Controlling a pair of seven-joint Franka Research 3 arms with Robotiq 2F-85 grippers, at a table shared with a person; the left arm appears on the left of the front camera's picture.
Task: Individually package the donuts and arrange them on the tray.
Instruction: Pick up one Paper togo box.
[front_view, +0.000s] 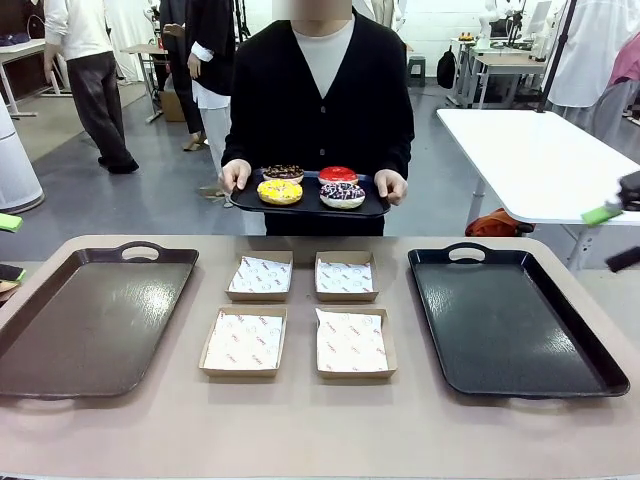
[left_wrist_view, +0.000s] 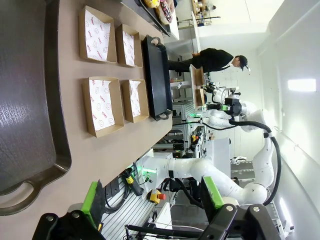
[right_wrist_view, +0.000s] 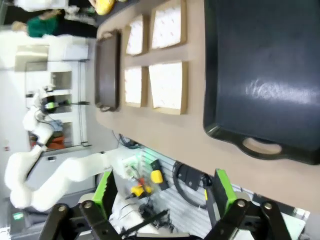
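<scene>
All four donuts (front_view: 280, 191) (red, yellow, two dark ones) sit on a small black tray (front_view: 372, 209) that the person (front_view: 320, 100) holds in both hands (front_view: 390, 186), across the table (front_view: 300, 430) and well apart from both claws. The left claw (left_wrist_view: 152, 196) is spread wide, with the brown tray (front_view: 70, 310) near it. The right claw (right_wrist_view: 165, 194) is spread wide too, with the big black tray (front_view: 520, 320) near it. Four paper-lined boxes (front_view: 245, 341) lie between the two claws.
</scene>
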